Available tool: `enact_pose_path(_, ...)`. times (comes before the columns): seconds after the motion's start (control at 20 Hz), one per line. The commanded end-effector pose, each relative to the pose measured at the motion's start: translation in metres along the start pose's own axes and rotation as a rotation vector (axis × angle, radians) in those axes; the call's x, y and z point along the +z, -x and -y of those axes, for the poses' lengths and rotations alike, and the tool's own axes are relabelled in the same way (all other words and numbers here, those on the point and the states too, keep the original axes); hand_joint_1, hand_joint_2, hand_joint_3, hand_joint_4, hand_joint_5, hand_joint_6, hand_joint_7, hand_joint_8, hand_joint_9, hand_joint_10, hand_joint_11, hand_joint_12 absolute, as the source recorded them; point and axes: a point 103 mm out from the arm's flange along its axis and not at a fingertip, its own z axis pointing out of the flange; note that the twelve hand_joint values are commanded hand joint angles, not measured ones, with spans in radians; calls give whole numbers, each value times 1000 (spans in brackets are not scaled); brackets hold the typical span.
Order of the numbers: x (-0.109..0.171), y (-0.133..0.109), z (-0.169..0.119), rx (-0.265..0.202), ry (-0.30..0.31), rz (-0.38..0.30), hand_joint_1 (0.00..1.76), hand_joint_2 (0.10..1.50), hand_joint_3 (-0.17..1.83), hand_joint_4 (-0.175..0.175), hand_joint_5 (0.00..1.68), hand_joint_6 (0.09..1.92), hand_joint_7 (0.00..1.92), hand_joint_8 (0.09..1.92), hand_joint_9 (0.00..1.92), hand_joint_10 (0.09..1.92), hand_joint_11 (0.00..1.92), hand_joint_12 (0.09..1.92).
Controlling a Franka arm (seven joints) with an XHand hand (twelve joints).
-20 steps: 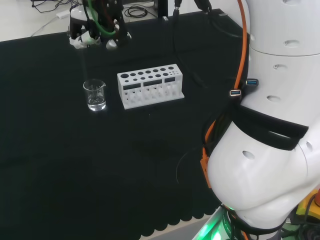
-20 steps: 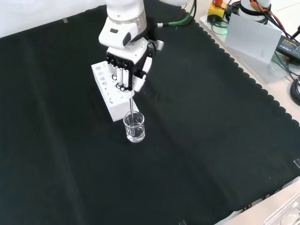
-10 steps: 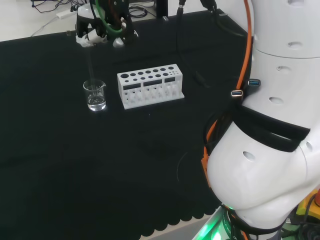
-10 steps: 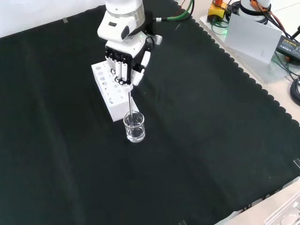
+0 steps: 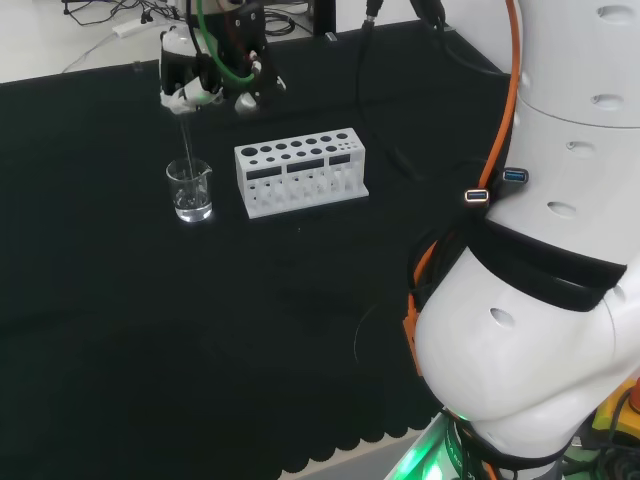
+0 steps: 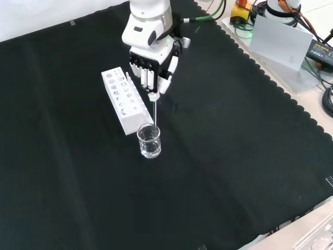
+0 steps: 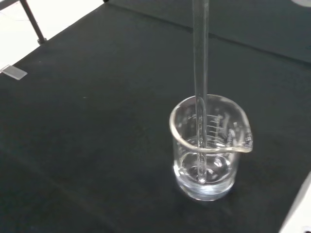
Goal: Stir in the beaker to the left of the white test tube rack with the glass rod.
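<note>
On the black-cloth worktop (image 6: 234, 156), the black and white hand (image 6: 153, 67) pinches the clear glass rod (image 7: 199, 97), dipped in the small clear glass beaker (image 6: 149, 141) beside the white test tube rack (image 6: 122, 99); swinging wide might tip it.

A black cloth (image 6: 234, 156) with a scalloped edge covers the desk, while cables (image 5: 275, 20) lie beyond the hand.

The bench wears a plain black cloth (image 6: 234, 156) with a scalloped edge. On it stand a white plastic test tube rack (image 6: 124, 100) and a clear glass beaker (image 6: 149, 141) with faint white graduation marks. The black and white hand (image 6: 152, 70) holds a clear glass rod (image 7: 199, 73).
</note>
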Motion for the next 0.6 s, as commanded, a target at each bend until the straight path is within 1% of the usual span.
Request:
enact_pose_path(0.05, 6, -20, -13, -27, 2, -2, 1311, 1105, -175, -175, 1300, 174, 1195, 977, 1654, 677, 1601, 691)
enact_pose_path(0.2, 6, -26, -22, -40, 5, -4, 1311, 1104, -175, -175, 1301, 172, 1195, 978, 1655, 676, 1601, 691)
enact_pose_path(0.3, 7, -22, -21, -41, 17, -11, 1312, 1104, -175, -175, 1301, 172, 1195, 978, 1656, 675, 1601, 691)
enact_pose_path(0.5, 5, -19, -24, -26, 4, -6, 1312, 1104, -175, -175, 1302, 170, 1195, 978, 1657, 674, 1601, 691)
enact_pose_path(0.6, 2, -10, -28, -21, -1, -11, 1312, 1104, -175, -175, 1302, 169, 1195, 978, 1657, 673, 1601, 691)
